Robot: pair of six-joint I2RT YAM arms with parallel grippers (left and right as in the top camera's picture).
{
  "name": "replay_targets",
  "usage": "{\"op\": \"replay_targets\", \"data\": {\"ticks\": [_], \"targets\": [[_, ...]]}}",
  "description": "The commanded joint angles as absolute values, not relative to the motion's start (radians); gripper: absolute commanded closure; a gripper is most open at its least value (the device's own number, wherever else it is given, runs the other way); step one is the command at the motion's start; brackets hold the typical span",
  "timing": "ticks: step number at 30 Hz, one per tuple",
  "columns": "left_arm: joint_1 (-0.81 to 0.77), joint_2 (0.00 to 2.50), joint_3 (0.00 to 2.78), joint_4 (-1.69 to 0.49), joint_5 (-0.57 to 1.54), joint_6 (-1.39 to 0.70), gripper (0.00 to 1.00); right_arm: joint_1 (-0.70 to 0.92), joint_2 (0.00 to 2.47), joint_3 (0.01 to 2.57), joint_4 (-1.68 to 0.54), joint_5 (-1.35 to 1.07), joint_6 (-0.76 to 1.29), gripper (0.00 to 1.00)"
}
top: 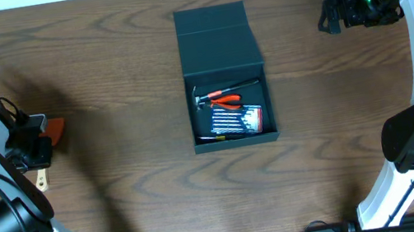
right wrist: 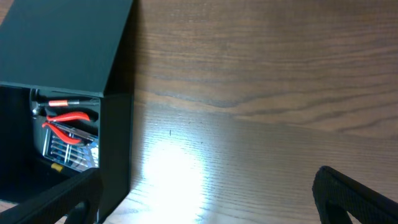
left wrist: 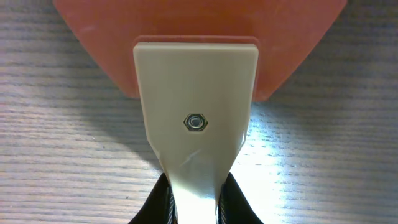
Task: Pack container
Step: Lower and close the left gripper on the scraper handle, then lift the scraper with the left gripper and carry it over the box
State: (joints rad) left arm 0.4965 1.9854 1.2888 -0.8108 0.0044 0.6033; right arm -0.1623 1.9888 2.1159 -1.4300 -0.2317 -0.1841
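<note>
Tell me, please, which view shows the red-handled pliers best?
Overhead: the pliers lie in full view inside the open container. The right wrist view sees them only at a slant; the left wrist view misses them.

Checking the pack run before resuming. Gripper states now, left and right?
Left gripper: closed on the scraper, gripping its cream handle.
Right gripper: open, holding nothing.

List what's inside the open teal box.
Inside the container: red-handled pliers and a screwdriver-bit set, plus slimmer tools too small to identify. Anything beneath them is covered.
</note>
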Motion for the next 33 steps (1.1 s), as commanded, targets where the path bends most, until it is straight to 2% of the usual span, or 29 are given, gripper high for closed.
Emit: {"op": "replay_targets", "data": {"ticks": [1,11,33], "targets": [[0.500,2.017,1.279,-0.797,0.008,0.609,0.94,-0.157,1.982,2.117,-1.433,-0.232,-0.173,0.01],[0.484,2.012,1.280,-0.781,0.009,0.560,0.94,-0.157,1.982,2.117,-1.433,-0.232,-0.173,0.01],[0.227,1.727,1.308,-0.842,0.020,0.503,0.94,-0.157,1.982,2.117,-1.432,-0.232,-0.173,0.01]]}}
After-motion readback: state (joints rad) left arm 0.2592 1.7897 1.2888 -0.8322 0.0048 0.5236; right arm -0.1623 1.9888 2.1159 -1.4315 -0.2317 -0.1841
